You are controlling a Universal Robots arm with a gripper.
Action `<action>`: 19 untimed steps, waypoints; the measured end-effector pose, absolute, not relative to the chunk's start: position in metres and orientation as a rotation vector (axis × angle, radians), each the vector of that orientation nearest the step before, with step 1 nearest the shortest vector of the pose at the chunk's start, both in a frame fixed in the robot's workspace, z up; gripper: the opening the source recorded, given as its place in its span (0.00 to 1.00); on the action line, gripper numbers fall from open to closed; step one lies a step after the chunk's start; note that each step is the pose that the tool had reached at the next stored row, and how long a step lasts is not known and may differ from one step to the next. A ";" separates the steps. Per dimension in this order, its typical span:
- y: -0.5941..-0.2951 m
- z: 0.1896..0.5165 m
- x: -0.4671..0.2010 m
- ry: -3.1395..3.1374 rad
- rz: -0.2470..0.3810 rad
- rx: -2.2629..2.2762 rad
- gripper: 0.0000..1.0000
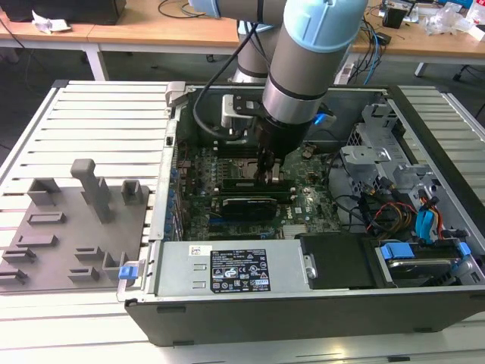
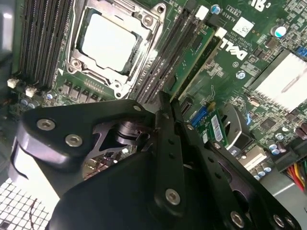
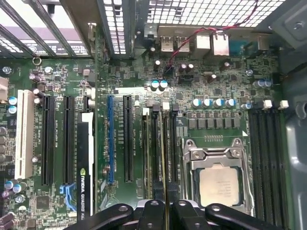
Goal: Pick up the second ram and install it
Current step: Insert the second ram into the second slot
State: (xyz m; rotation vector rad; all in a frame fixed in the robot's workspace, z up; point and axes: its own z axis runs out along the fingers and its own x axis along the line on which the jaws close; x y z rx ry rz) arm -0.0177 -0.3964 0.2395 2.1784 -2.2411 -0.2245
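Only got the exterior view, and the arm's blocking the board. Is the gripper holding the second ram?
Observer: Yes. In the first wrist view the gripper is shut on the second ram, seen edge-on.
Operator: Where is it?
Observer: In the second wrist view it lies along the black slots beside the CPU socket. I cannot tell whether it is seated.
Operator: Other bank?
Observer: The far slots across the socket are empty.

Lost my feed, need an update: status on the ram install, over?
Pincer shut on second ram. Ram edge-down at memory slots beside CPU socket. No obstruction seen.
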 end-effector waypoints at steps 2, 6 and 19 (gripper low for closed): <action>-0.394 0.237 -0.018 -2.245 -0.225 2.175 0.13; -0.392 0.234 -0.020 -2.248 -0.224 2.172 0.13; -0.391 0.228 -0.019 -2.247 -0.220 2.169 0.13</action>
